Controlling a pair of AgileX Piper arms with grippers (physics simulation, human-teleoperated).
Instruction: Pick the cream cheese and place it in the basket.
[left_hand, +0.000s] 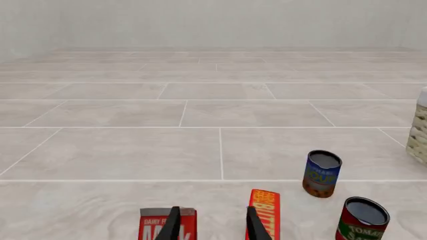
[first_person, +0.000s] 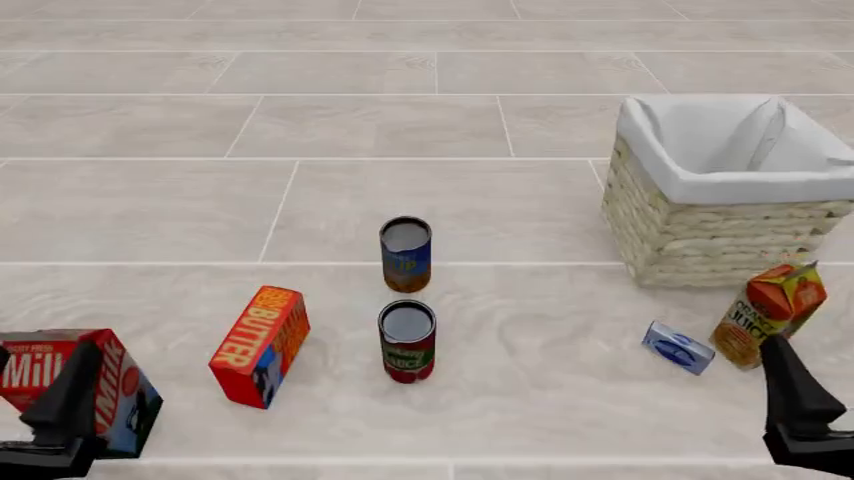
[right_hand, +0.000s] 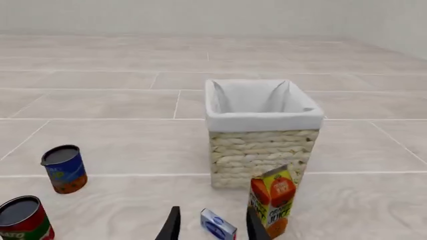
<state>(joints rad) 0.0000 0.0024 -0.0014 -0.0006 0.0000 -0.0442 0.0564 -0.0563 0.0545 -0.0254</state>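
Observation:
The cream cheese (first_person: 677, 348), a small flat light-blue and white box, lies on the floor-patterned table just left of the orange juice carton (first_person: 771, 312). In the right wrist view the cream cheese (right_hand: 218, 225) shows ahead of and between my open fingers, untouched. The wicker basket (first_person: 694, 235) with its white liner stands behind it at the right; the basket (right_hand: 262, 145) holds nothing I can see. My right gripper (first_person: 785, 372) hovers near the front edge, right of the box. My left gripper (first_person: 74, 385) is open at the far left by the milk carton (first_person: 54, 368).
An orange-red butter box (first_person: 260, 345) stands left of centre. A blue can (first_person: 406, 254) and a red tomato can (first_person: 407, 341) stand in the middle, one behind the other. In the left wrist view the milk carton (left_hand: 155, 226) and butter box (left_hand: 265, 212) sit just beyond the fingers.

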